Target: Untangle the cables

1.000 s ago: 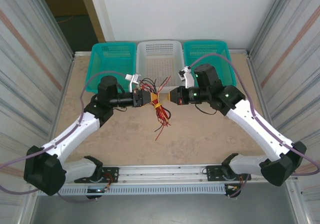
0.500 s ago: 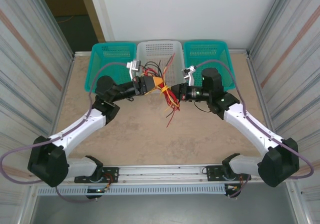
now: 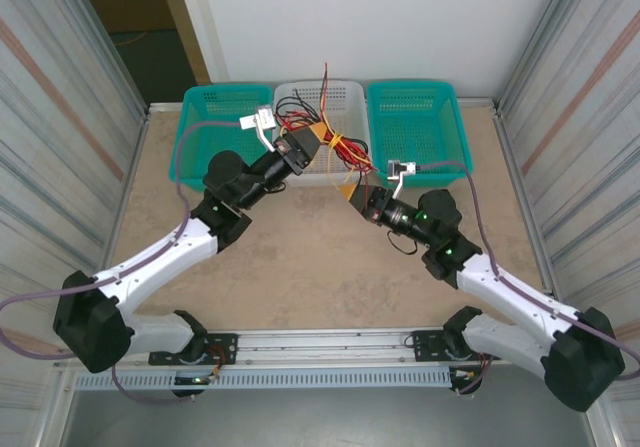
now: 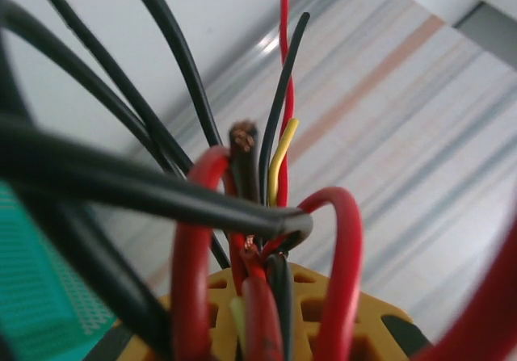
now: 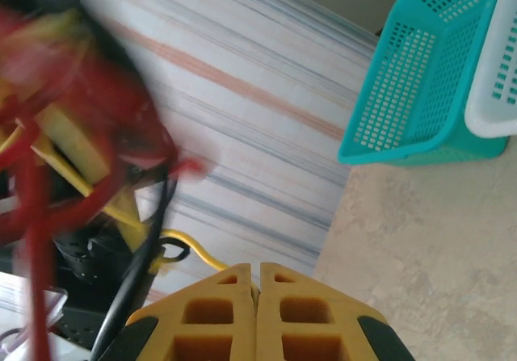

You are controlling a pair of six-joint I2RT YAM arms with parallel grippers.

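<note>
Cables (image 3: pixel 335 149) over white basket (image 3: pixel 355 107)

Left gripper (image 4: pixel 271 304) jaws pinched on the cables (image 4: pixel 187 280): red, black, yellow strands fan upward, blurry up close. Teal basket (image 4: pixel 40 296) lower left, striped wall (image 4: pixel 420 135) behind.

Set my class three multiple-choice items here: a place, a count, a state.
1. Where are the cables? A over the white basket; B flat on the table; C draped on the right arm.
2. How many baskets? A two; B three; C four.
3. The right hand is: A shut, empty; B shut on a cable; C wide open.
Key: 1 A: the left hand holds them up there. 2 B: two teal baskets, one white. 3 B: its fingers meet, a yellow cable between.
</note>
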